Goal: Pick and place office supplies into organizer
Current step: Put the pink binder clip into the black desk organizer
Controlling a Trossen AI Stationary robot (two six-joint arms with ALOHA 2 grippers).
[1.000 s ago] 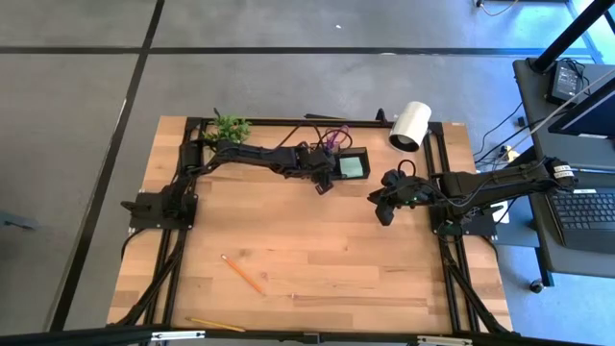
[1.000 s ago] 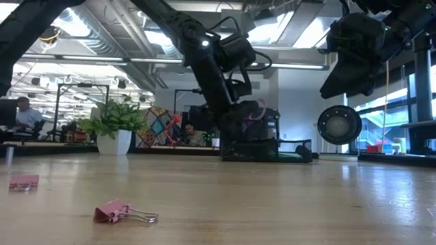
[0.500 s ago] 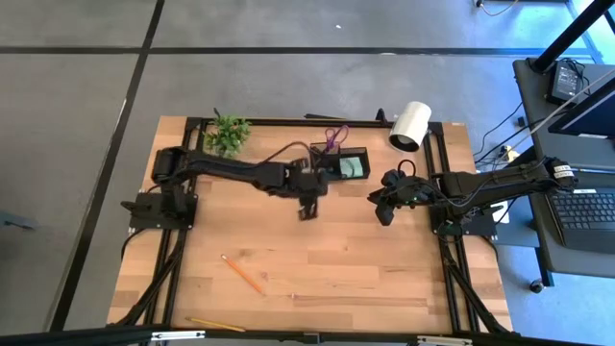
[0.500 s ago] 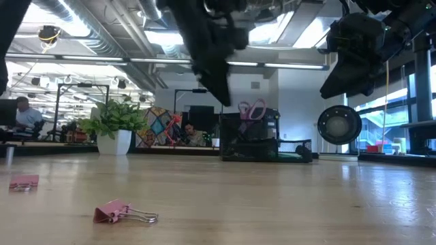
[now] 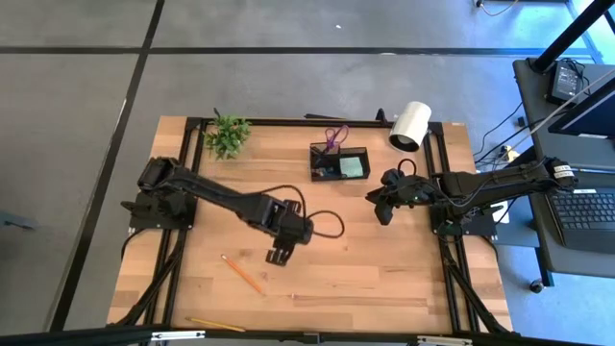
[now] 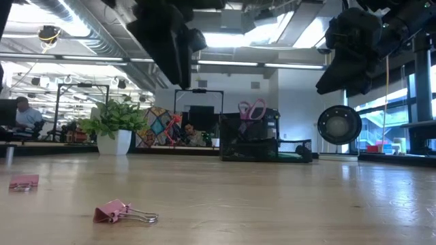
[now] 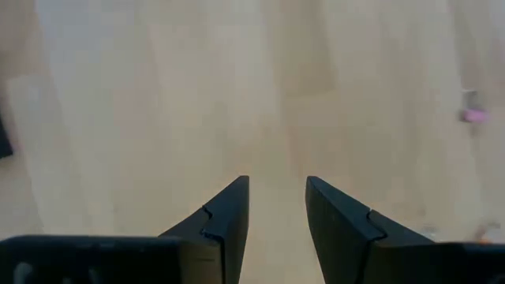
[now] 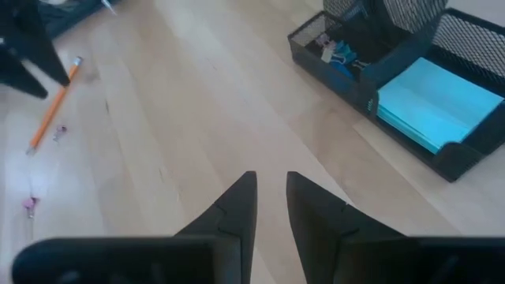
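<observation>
**Left arm over the bench middle, pencil just beyond it**

I have the left gripper (image 5: 279,256) hanging over the middle of the bench (image 5: 384,279), jaws parted a little with nothing between them. The orange pencil (image 5: 244,275) lies on the wood near those jaws, off toward the bench's left and front edge. Its long axis runs diagonally, one end toward the left rear, the other toward the right front; I cannot tell which end is the tip. A second pencil (image 5: 215,325), yellow, lies near the front edge, almost parallel to it.

The left arm is clearly the nearer one, so I judge the orange pencil its next pick.

The organizer (image 5: 341,162) sits at the rear, scissors (image 5: 332,137) standing in it. The right gripper (image 5: 381,206) waits beside it, jaws narrowly apart and empty.
</observation>
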